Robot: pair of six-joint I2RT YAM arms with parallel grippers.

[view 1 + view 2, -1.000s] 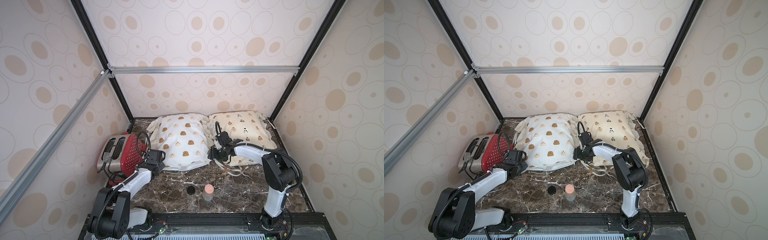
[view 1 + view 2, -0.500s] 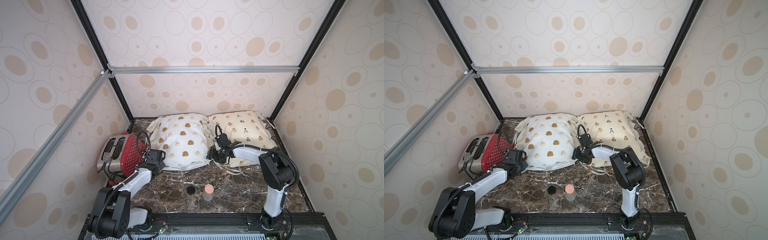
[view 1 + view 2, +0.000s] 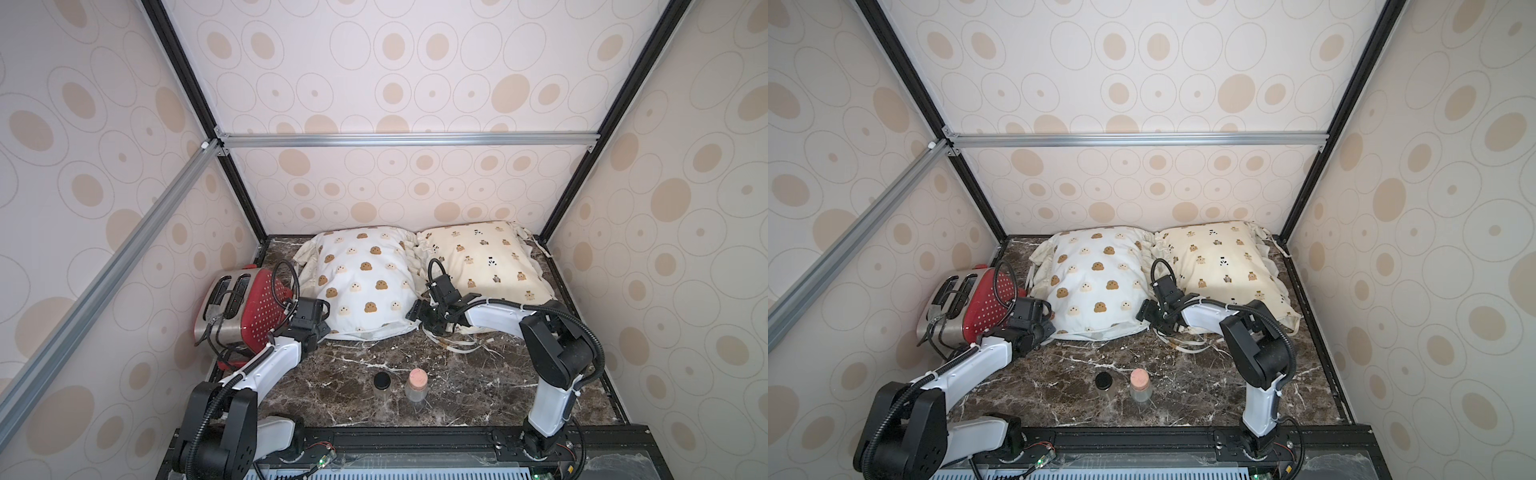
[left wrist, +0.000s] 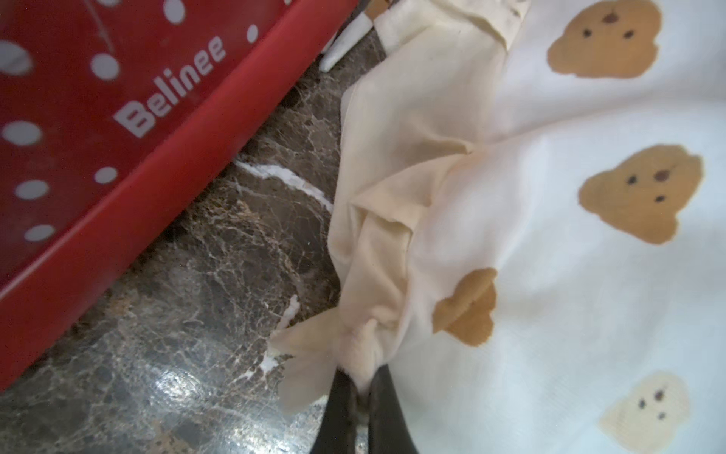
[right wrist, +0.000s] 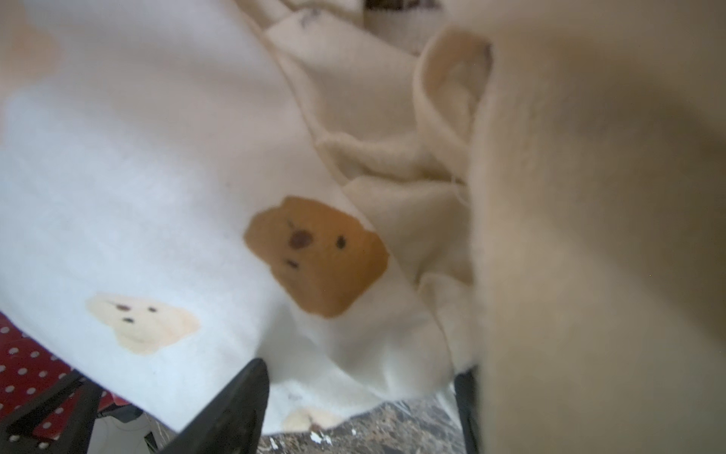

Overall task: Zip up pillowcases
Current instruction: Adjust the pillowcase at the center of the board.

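Observation:
Two stuffed pillowcases lie side by side at the back of the table. The white one with brown and cream blobs (image 3: 361,282) (image 3: 1096,282) is on the left, the cream bear-print one (image 3: 486,257) (image 3: 1221,257) on the right. My left gripper (image 3: 323,331) (image 3: 1051,332) (image 4: 363,377) is shut on the cream ruffle (image 4: 377,251) at the white case's front left corner. My right gripper (image 3: 415,313) (image 3: 1144,311) (image 5: 359,373) stands open at the white case's (image 5: 157,196) front right corner, with the cream case (image 5: 589,236) pressed against one finger. No zipper shows.
A red dotted toaster (image 3: 249,307) (image 3: 967,303) (image 4: 118,118) stands close to the left arm. Loose tie strings (image 3: 457,345) trail on the marble in front of the cream case. Two small jars, black-lidded (image 3: 382,384) and pink-topped (image 3: 417,384), stand near the front. Walls enclose three sides.
My left gripper has closed on the ruffle. My right gripper has shifted slightly left toward the white case's corner and opened a little wider.

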